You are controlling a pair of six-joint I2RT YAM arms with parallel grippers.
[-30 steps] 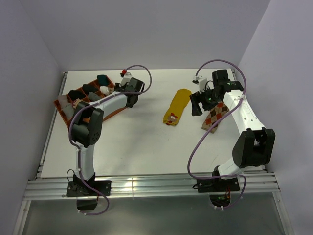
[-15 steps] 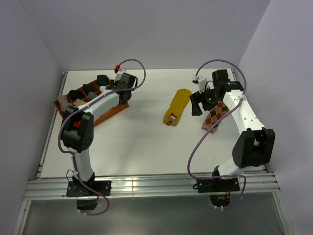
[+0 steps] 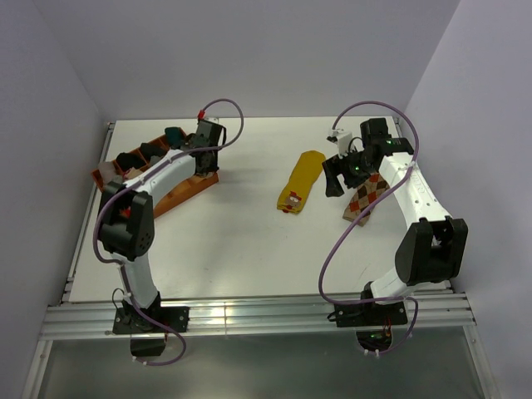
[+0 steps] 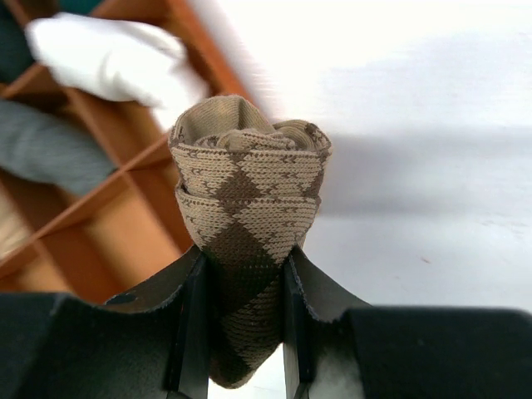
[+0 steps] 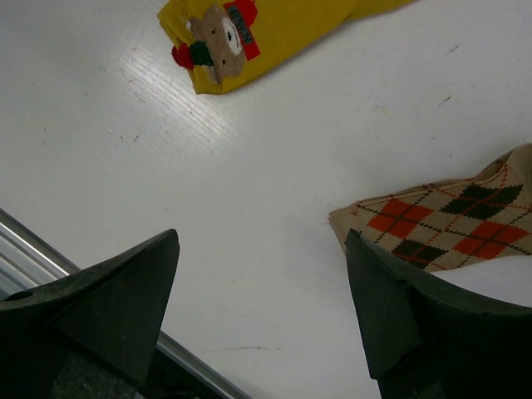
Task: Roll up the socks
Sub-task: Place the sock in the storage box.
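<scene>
between the clamped fingers of the left gripper (image 4: 241,287) sits the rolled brown argyle sock (image 4: 245,187), the wooden tray (image 4: 125,241) beneath and to its left. best centre it over a free compartment before letting go. right gripper (image 5: 262,283) gapes wide, orange argyle sock (image 5: 440,220) beside its right finger.

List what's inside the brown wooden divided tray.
A white fabric bundle and a grey fabric bundle sit in separate compartments of the tray. The rolled brown-and-cream argyle sock in the left hand covers other compartments.
</scene>
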